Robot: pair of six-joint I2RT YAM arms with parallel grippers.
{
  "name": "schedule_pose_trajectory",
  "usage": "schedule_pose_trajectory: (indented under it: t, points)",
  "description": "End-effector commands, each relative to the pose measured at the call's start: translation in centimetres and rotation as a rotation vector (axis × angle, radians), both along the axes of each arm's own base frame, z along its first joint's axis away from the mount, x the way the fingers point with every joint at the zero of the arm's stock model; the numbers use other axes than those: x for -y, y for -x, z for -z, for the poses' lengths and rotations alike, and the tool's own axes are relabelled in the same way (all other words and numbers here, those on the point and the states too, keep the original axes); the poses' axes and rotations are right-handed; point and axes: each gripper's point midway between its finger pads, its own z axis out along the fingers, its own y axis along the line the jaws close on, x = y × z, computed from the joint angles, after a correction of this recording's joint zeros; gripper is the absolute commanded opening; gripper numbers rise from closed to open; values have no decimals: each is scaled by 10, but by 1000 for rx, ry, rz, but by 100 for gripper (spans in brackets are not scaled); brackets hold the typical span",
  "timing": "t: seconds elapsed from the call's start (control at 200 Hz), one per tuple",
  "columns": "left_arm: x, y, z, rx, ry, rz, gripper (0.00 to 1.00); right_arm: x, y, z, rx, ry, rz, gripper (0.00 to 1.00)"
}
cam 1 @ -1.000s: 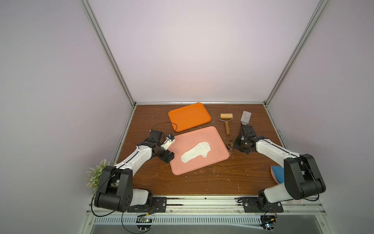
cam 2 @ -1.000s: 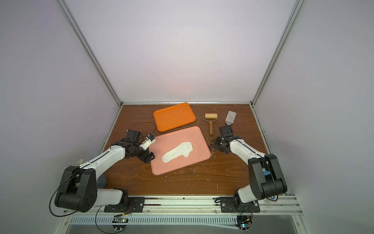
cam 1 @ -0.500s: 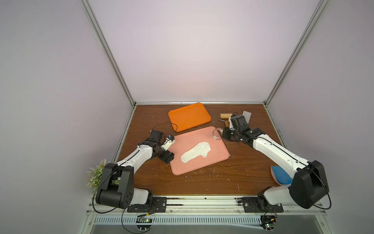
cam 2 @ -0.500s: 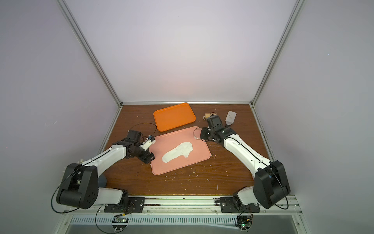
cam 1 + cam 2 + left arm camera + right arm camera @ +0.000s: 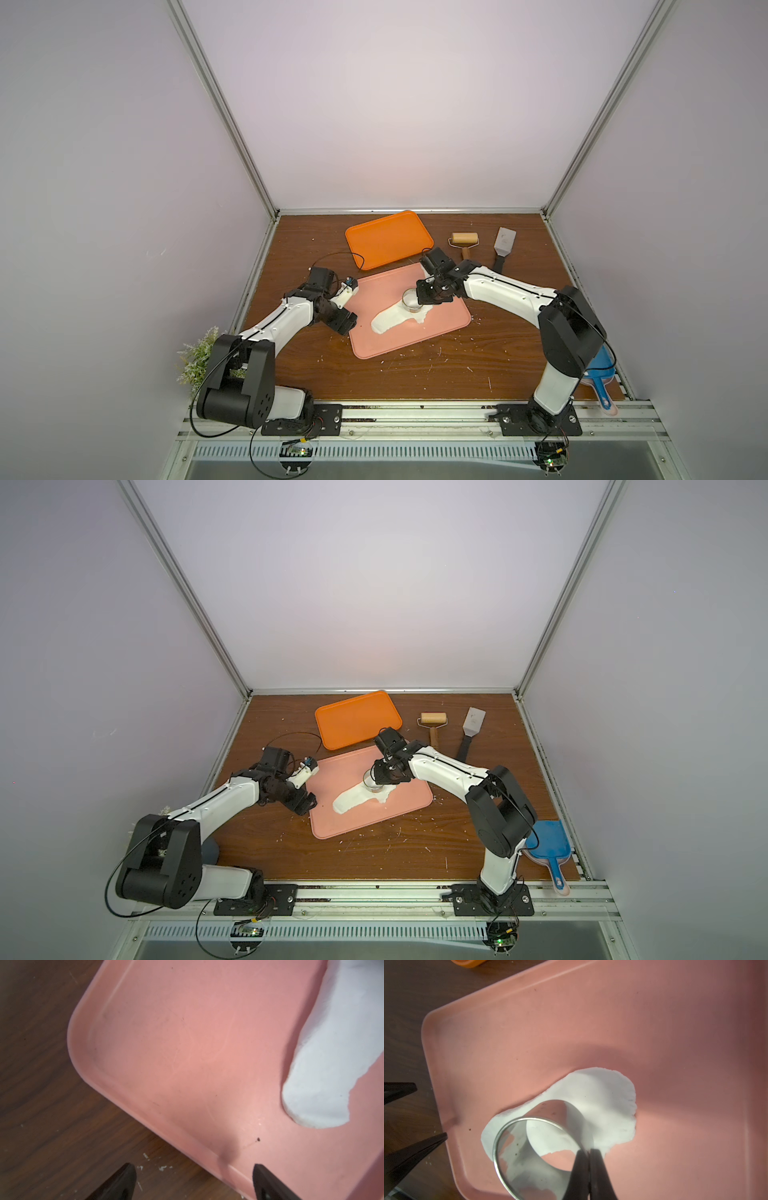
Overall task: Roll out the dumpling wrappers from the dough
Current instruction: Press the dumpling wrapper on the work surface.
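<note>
My right tool (image 5: 589, 1167) is pinching the wall of the metal ring cutter (image 5: 550, 1111), which hangs above one end of the white dough sheet (image 5: 608, 1105) on the pink tray (image 5: 675, 1043). My left tool (image 5: 194, 1169) is spread wide across that tray's rim, one finger over the table (image 5: 41, 1105).

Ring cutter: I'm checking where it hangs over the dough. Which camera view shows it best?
The right wrist view: the ring cutter fills much of the frame, its wall pinched between the fingers, over the dough sheet. In both top views it is small, partly behind the right gripper. The left wrist view misses it.
</note>
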Motion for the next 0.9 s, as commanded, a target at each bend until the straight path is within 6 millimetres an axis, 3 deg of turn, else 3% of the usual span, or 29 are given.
schedule_pose_trajectory:
  t: [0.0, 0.445, 0.896]
  points:
    - [2, 5, 6, -23, -3, 4, 91, -5, -4, -10, 14, 17, -17, 0]
    - [1, 6, 7, -27, -5, 3, 91, 11, -10, 2, 7, 127, 35, 0]
    - [2, 6, 7, -29, 0, 6, 91, 8, -9, 21, -12, 129, 20, 0]
